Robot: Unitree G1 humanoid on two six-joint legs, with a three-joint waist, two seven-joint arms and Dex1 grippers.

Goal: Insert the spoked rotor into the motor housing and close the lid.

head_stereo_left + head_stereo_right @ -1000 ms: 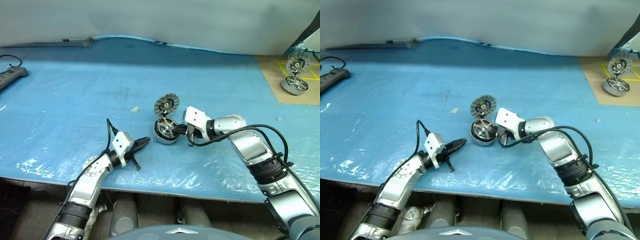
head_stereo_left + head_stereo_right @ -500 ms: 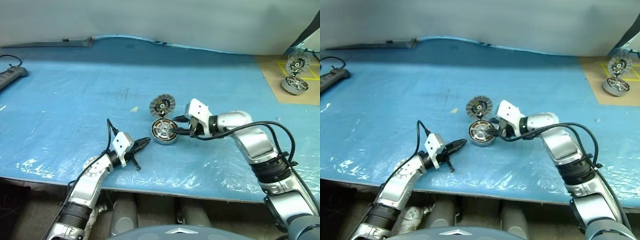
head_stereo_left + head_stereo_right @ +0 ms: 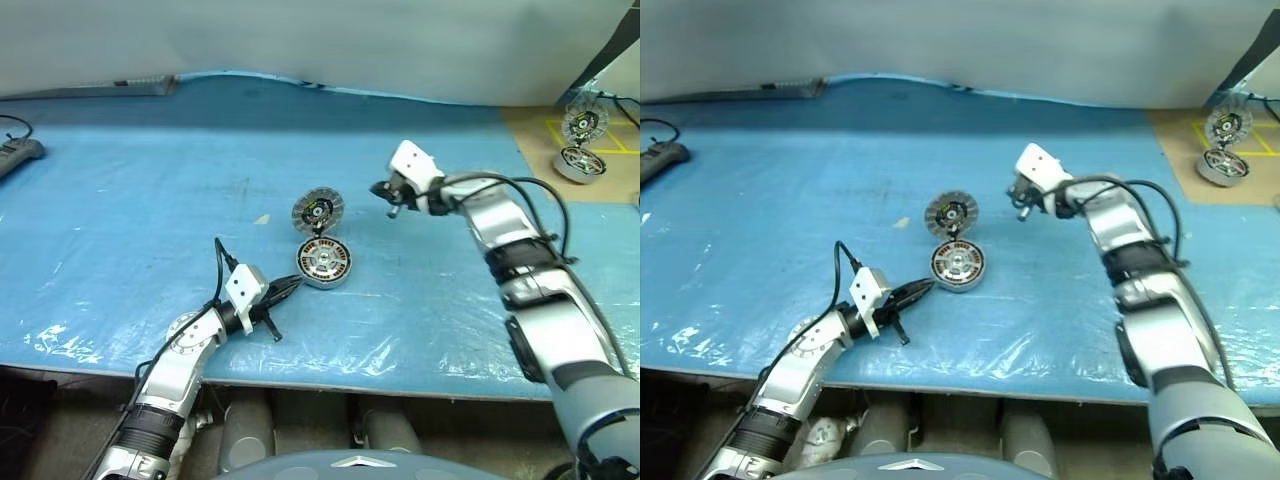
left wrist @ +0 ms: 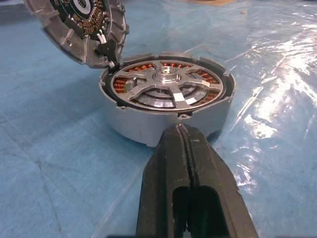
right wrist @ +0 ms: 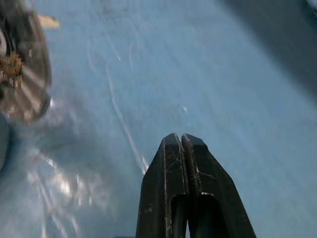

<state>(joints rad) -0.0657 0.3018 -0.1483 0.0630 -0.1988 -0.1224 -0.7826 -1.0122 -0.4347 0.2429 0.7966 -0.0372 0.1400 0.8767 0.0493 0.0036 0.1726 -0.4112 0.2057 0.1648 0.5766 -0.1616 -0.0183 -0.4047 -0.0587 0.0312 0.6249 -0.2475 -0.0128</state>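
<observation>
Housing [image 3: 323,264] just beyond clenched left tool [image 3: 291,287]; clenched right tool [image 3: 385,190] well apart.

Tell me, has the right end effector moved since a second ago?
Yes. The right end effector has lifted away from the motor housing, now up and farther back over the blue table.

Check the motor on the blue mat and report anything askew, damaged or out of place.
Nothing looks damaged. The spoked rotor sits flat inside the motor housing, copper windings showing between its spokes. The lid stands open, tilted up on its hinge, so closing remains. Both the left gripper and right gripper are shut and empty.
</observation>
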